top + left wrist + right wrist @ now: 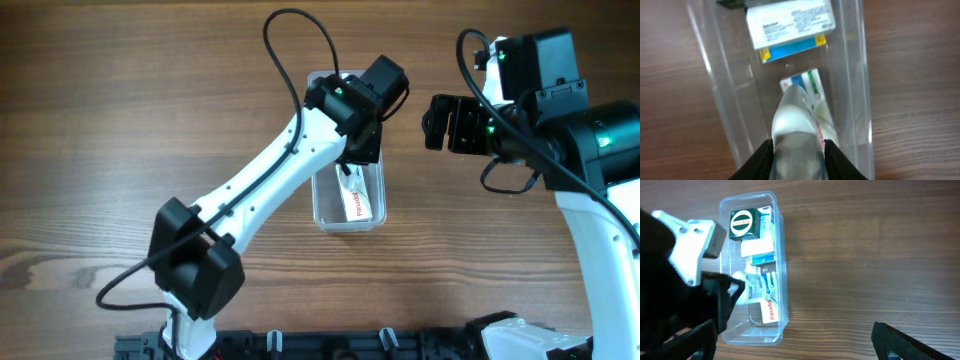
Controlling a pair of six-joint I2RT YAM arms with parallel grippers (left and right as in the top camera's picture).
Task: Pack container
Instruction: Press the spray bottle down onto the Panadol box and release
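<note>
On the wooden worktop (120, 120), a white bottle (795, 115) is gripped inside the bin (860, 75) by the left tool (797, 152), and the right tool (435, 122) is spread open, empty.

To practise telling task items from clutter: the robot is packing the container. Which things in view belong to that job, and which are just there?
Job: container; white bottle held in the left gripper; green box, Panadol box and blue-striped white box inside.
Just there: right gripper, open, off to one side; wooden table.

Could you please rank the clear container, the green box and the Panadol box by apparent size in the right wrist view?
1. container
2. green box
3. Panadol box, though only part of it shows.
</note>
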